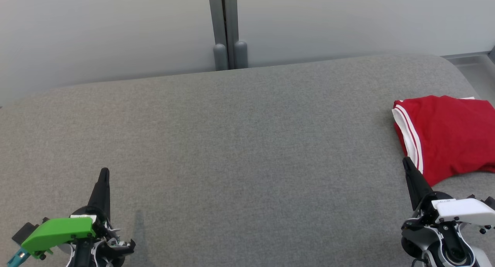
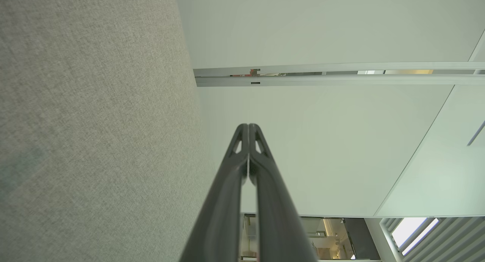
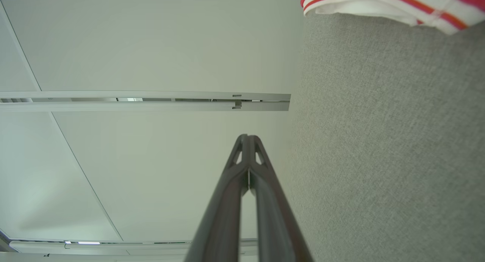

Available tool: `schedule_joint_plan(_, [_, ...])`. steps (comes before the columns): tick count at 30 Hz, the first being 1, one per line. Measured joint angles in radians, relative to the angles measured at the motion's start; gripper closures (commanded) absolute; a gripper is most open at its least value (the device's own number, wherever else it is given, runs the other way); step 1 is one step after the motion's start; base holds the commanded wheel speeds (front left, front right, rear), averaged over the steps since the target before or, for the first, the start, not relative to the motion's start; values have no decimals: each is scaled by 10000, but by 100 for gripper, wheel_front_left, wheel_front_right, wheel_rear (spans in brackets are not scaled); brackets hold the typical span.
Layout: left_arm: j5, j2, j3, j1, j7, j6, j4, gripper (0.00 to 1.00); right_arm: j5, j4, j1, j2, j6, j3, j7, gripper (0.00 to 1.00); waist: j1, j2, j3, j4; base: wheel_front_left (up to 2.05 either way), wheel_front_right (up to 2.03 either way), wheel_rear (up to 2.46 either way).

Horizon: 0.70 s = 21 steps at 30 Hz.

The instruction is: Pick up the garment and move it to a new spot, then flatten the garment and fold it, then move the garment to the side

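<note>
Folded garment point(image 1: 448, 137) lies at the table's point(image 1: 247, 143) right edge. Left gripper point(image 1: 104, 172) and right gripper point(image 1: 406, 161) are both pressed together, empty. The right tip sits just beside the hem; a stray swing could snag it, spoiling the fold or pushing it off the edge.

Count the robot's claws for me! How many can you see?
2. The left claw is at the lower left over the grey surface; the right claw is at the lower right, beside the red garment.
</note>
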Motion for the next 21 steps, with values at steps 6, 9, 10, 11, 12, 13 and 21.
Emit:
schedule_joint_plan(6, [0, 0, 0, 0, 0, 0, 0, 100, 0, 0, 0, 0, 0, 0, 0, 100, 0, 0, 0, 0, 0, 0, 0])
schedule_joint_plan(9, [0, 0, 0, 0, 0, 0, 0, 100, 0, 0, 0, 0, 0, 0, 0, 100, 0, 0, 0, 0, 0, 0, 0])
schedule_joint_plan(10, [0, 0, 0, 0, 0, 0, 0, 100, 0, 0, 0, 0, 0, 0, 0, 100, 0, 0, 0, 0, 0, 0, 0])
schedule_joint_plan(11, [0, 0, 0, 0, 0, 0, 0, 100, 0, 0, 0, 0, 0, 0, 0, 100, 0, 0, 0, 0, 0, 0, 0])
schedule_joint_plan(12, [0, 0, 0, 0, 0, 0, 0, 100, 0, 0, 0, 0, 0, 0, 0, 100, 0, 0, 0, 0, 0, 0, 0])
schedule_joint_plan(13, [0, 0, 0, 0, 0, 0, 0, 100, 0, 0, 0, 0, 0, 0, 0, 100, 0, 0, 0, 0, 0, 0, 0])
schedule_joint_plan(21, [0, 0, 0, 0, 0, 0, 0, 100, 0, 0, 0, 0, 0, 0, 0, 100, 0, 0, 0, 0, 0, 0, 0])
